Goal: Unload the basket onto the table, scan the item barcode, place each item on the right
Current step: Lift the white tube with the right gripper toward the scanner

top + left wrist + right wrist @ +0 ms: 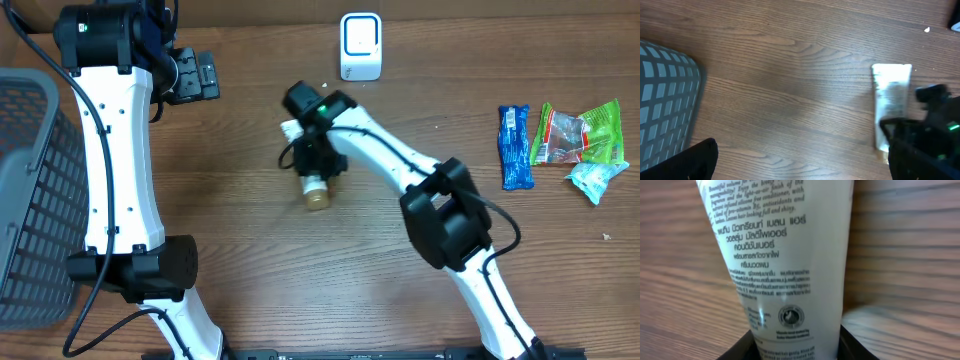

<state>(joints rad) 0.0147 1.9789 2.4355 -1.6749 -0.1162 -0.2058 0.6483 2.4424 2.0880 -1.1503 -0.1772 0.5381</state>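
Two hands are on screen, and only one is doing the work. My right hand [314,165] is down over the conditioner tube [780,270]. The tube lies flat on the wooden tabletop [250,290] near the middle, with its tan cap [317,196] pointing toward the robot's base. In the right wrist camera the dark fingers [742,350] hug both flanks of the tube low in the picture. I read that hand as pinching the tube, though the tube rests on the wood and is not lifted. My left hand [190,76] hangs spread wide at the back left, holding nothing. It is well apart from the tube, with the grey mesh basket [25,200] along the left edge.

I judge we are early in the task. The pick is being made, and nothing has been presented to the white scanner [360,46], which stands at the back of the tabletop beyond the tube. The face toward the wrist camera shows blocks of small print, some in Thai, and a round seal. I can't find a barcode there, so it may sit under the fingers or on another side. By my reckoning, what is left is to lift the tube, turn it until the code faces the scanner, and hold it there. A blue snack packet [514,147], a green one [585,130] and a pale one [594,181] lie far right.
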